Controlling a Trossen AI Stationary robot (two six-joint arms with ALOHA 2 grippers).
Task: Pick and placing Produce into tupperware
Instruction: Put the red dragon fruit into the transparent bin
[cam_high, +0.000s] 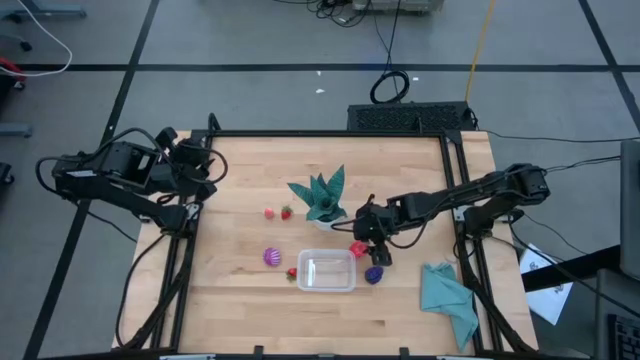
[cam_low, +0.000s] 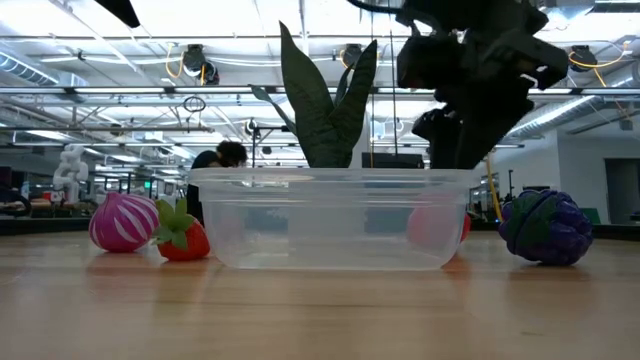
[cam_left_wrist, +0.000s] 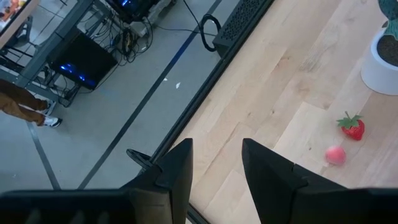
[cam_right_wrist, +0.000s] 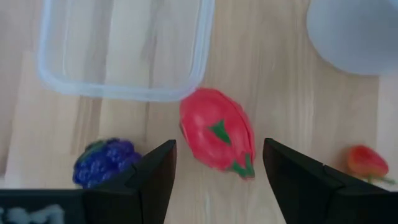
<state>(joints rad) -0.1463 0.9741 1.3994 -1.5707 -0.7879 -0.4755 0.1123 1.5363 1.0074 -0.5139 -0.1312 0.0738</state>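
The clear tupperware (cam_high: 326, 271) stands empty near the table's front middle. A large red piece (cam_right_wrist: 217, 137) lies on the table just beyond its far right corner. My right gripper (cam_right_wrist: 217, 171) is open above it, one finger on each side, touching nothing; it also shows in the high view (cam_high: 366, 243). A dark purple piece (cam_high: 374, 274) lies right of the tupperware. A pink-purple ball (cam_high: 271, 257) and a strawberry (cam_high: 291, 272) lie to its left. Another strawberry (cam_high: 287, 212) and a small pink piece (cam_high: 269, 212) lie farther back. My left gripper (cam_left_wrist: 214, 168) is open and empty at the table's far left corner.
A teal spiky plant in a white pot (cam_high: 322, 197) stands just behind the right gripper. A teal cloth (cam_high: 447, 295) lies at the front right. A black frame (cam_high: 455, 170) edges the table. The low view shows a person (cam_low: 222, 160) far off in the room.
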